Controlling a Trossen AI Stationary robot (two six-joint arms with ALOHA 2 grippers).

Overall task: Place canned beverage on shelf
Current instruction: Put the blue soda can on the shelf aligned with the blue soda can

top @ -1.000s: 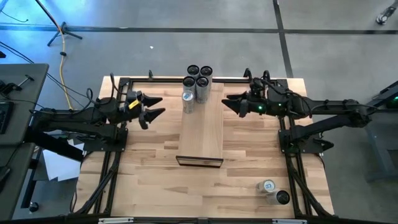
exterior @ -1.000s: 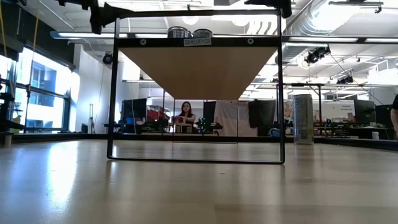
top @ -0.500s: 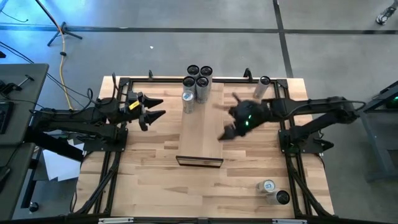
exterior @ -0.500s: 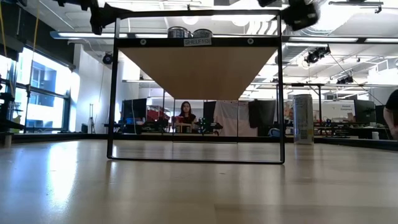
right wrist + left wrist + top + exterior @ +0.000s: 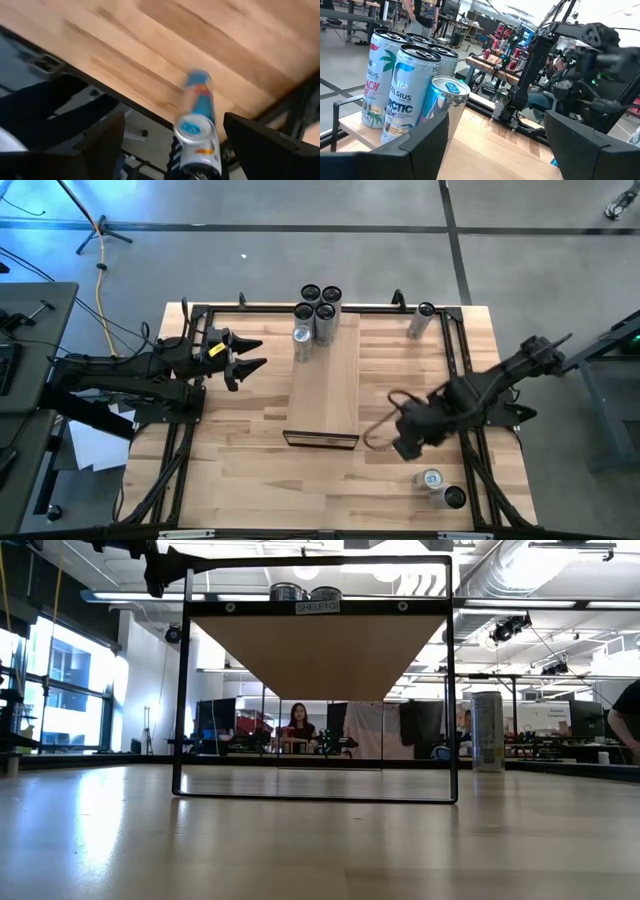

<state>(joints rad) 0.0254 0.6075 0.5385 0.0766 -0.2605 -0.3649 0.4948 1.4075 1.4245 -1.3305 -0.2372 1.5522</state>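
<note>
Two canned beverages (image 5: 440, 489) are parked at the counter's (image 5: 240, 470) near right corner, well apart from the shelf (image 5: 326, 385), where five cans (image 5: 315, 318) are already bunched at the far end. The right gripper (image 5: 419, 446) is hung near the two corner cans, fingers apart and empty. The left gripper (image 5: 250, 354) is held left of the shelf, fingers spread too.

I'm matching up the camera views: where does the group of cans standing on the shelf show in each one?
High view: the cans stand at the far end of the shelf, top centre.
Low view: only the cans' tops show above the shelf board, top centre.
Left wrist view: close up, at the left.
Right wrist view: not in it.
Shared landmark: the shelf.
</note>
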